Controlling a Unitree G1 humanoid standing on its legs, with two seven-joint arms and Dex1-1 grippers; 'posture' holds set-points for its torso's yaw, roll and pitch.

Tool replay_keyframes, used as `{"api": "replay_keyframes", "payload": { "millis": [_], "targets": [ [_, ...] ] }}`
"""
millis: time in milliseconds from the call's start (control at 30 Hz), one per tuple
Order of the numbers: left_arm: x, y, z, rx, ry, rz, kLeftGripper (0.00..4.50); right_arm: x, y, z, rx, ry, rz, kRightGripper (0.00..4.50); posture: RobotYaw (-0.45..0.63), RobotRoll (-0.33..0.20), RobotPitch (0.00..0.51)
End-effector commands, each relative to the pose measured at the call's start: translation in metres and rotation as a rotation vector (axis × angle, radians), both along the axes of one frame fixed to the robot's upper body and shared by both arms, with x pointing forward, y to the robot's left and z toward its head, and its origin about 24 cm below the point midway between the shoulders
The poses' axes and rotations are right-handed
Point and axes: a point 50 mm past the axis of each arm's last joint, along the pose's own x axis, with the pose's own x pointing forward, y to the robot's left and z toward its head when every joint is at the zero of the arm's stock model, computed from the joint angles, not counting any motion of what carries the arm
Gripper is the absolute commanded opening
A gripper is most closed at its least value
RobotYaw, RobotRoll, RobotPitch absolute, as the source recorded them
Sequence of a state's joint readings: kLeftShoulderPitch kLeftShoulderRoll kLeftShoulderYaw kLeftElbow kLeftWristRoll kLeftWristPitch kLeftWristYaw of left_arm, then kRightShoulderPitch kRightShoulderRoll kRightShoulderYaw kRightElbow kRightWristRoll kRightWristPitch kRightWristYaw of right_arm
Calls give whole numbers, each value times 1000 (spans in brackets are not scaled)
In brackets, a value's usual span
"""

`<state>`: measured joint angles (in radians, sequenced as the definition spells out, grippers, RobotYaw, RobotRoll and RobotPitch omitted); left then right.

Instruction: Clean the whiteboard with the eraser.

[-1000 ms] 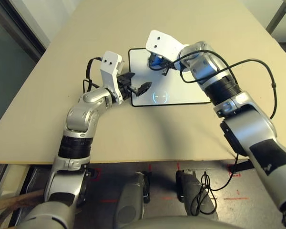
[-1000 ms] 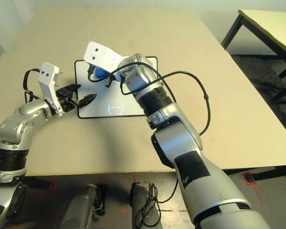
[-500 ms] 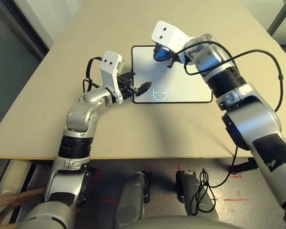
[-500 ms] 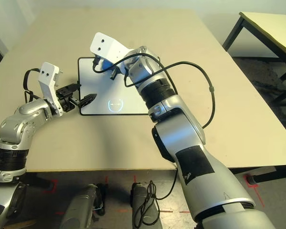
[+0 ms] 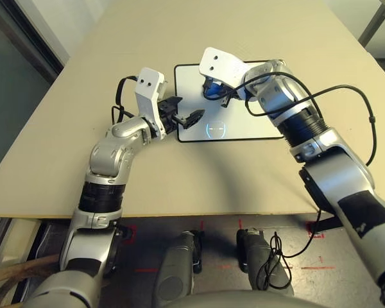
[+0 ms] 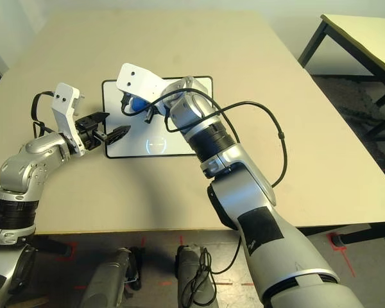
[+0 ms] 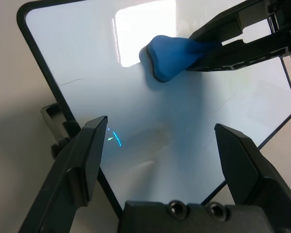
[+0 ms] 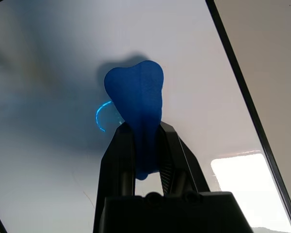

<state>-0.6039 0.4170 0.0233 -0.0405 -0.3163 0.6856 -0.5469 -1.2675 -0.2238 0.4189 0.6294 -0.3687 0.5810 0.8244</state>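
The whiteboard point(image 5: 250, 125) lies flat on the tan table, white with a thin black frame. A faint blue circular mark point(image 5: 215, 130) sits near its front edge. My right gripper point(image 8: 144, 131) is shut on the blue eraser point(image 8: 136, 94), whose rounded end presses on the board's far left part point(image 5: 210, 90). In the right wrist view a piece of the blue arc point(image 8: 102, 116) shows beside the eraser. My left gripper point(image 5: 190, 109) stands open over the board's near left edge, nothing between its fingers point(image 7: 89, 155). The left wrist view shows the eraser point(image 7: 167, 56) held in the other gripper.
The tan table point(image 5: 276, 38) has bare room all round the board. A black cable point(image 5: 346, 86) loops from my right forearm over the table. A small black knob point(image 7: 56, 116) sticks out at the board's left side. Another table point(image 6: 366, 38) stands off to the right.
My right gripper carried the eraser toward the board's far edge, then back nearer and slightly left. The left arm has stayed put.
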Motion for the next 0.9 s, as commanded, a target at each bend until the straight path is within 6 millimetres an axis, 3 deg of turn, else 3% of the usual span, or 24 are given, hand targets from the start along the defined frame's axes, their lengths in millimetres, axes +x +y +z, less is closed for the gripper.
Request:
{"api": "replay_keyframes", "payload": {
  "millis": [33,433,900],
  "targets": [
    [0,-1,-2,7,9,-9,4500,7,-7,8,19,-25,-51,588,72,0,190],
    [1,-1,-2,6,7,-11,4500,8,5,26,154,-94,-29,588,74,0,189],
    [0,-2,-1,8,4,-10,4500,4,19,10,216,-25,11,588,81,0,189]
  ]
}}
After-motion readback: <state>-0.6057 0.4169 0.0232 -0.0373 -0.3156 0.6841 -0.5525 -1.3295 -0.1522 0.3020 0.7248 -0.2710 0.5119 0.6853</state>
